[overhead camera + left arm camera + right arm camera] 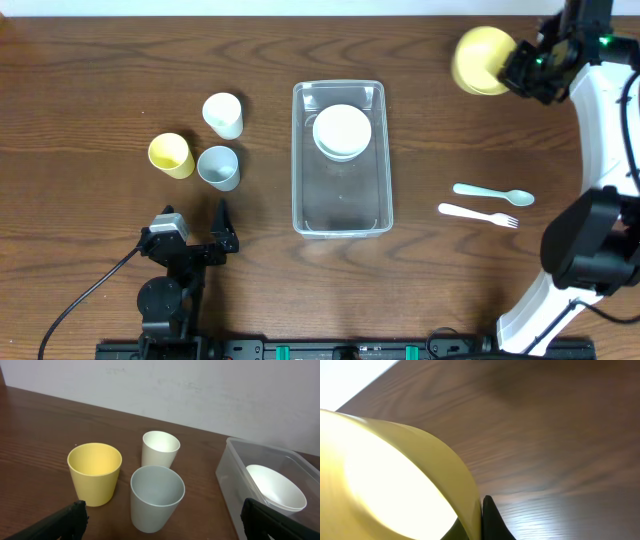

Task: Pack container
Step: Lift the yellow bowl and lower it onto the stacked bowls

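Sitting dead centre on the table (100,80) is the container (340,205), long side running away from the robot, clear walls and rounded rim plain to see from overhead. One white bowl (342,131) is inside it, upright, tucked toward the far end; the near half of the bin shows only bare floor. The left wrist view picks up the same bowl through the bin's see-through wall.

Out to the left, well apart from the bin, three cups stand upright in a tight cluster: a white cup (223,114) farthest back, a yellow cup (171,155) at the left, and a pale grey-blue cup (219,167) nearest the bin. Just short of them sits the left gripper (195,232), jaws spread wide, nothing between them, its dark fingers (60,522) framing the cups in the wrist view.

On the right side, a pale blue spoon (493,194) and a white fork (478,213) lie side by side, close but not touching.

Up at the far right corner, the right gripper (508,66) is clamped on the rim of a yellow bowl (480,60). The bowl fills the right wrist view, its wall pinched against one dark finger (492,520), wood grain behind.
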You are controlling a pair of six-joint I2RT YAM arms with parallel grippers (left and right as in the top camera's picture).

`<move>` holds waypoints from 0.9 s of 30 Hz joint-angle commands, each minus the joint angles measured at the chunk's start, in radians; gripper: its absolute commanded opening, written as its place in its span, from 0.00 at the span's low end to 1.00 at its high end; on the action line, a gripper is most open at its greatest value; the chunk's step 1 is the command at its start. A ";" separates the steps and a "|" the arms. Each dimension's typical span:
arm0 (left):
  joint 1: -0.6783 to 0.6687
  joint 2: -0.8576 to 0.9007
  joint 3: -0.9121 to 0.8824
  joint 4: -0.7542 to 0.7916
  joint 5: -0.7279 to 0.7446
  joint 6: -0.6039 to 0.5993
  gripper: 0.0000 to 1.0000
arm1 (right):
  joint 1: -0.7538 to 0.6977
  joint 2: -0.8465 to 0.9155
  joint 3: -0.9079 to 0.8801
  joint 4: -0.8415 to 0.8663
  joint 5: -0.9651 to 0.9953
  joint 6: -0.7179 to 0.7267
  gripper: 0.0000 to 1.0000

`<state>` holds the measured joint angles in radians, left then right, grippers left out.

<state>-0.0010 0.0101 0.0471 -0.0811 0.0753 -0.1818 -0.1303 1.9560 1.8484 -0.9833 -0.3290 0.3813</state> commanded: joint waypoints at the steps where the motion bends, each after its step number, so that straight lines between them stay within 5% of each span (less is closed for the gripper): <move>1: 0.002 -0.004 -0.029 -0.013 0.007 0.016 0.98 | 0.108 -0.034 0.001 0.000 -0.116 -0.053 0.01; 14: 0.003 -0.004 -0.029 -0.013 0.007 0.016 0.98 | 0.556 -0.019 0.000 0.110 0.250 0.072 0.02; 27: 0.002 -0.004 -0.029 -0.013 0.007 0.016 0.98 | 0.642 0.092 0.000 0.077 0.415 0.129 0.05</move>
<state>-0.0010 0.0105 0.0471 -0.0811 0.0753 -0.1818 0.5117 1.9980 1.8484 -0.8986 0.0410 0.4831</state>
